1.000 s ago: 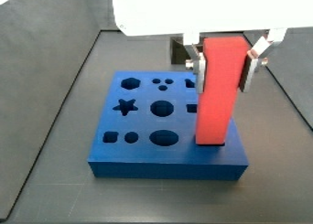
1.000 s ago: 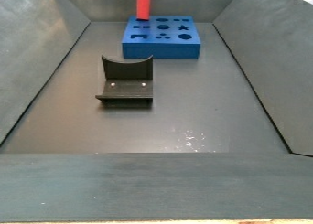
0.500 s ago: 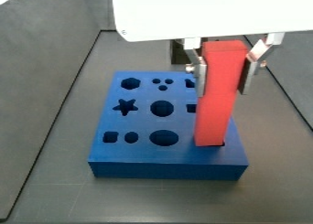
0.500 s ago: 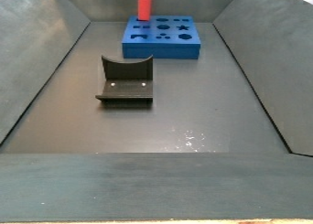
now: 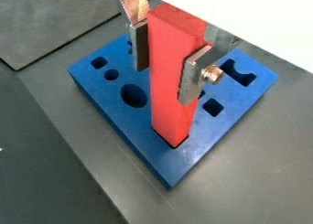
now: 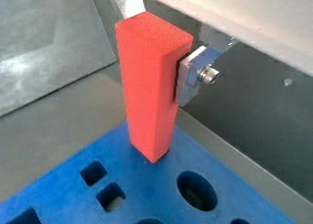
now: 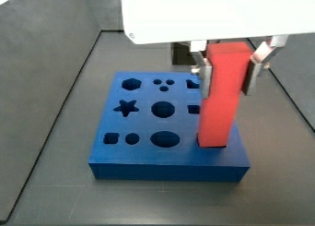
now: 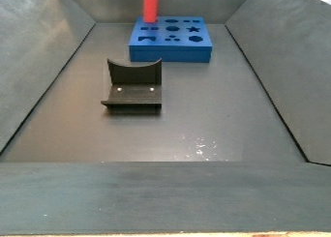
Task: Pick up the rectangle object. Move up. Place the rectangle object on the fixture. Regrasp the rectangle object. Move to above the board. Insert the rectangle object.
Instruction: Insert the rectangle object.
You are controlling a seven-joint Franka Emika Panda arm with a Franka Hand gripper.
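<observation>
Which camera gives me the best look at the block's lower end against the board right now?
A wrist view: the rectangle object, upright in the gripper, shows its lower end just above the board. In the other wrist view and a side view its tip overlaps the board, so any gap is unclear. The far side view shows only its lower part.

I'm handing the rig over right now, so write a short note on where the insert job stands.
End effector: shut on the block, gripping its upper part; block upright, over the board.
Block's lower end sits at the board's top, near one edge, in both wrist views; whether it has entered a hole I cannot tell.
Fixture: empty, on the floor apart from the board.
Done: pickup, and the move over the board.
Left: seat the block in its hole, release.
</observation>
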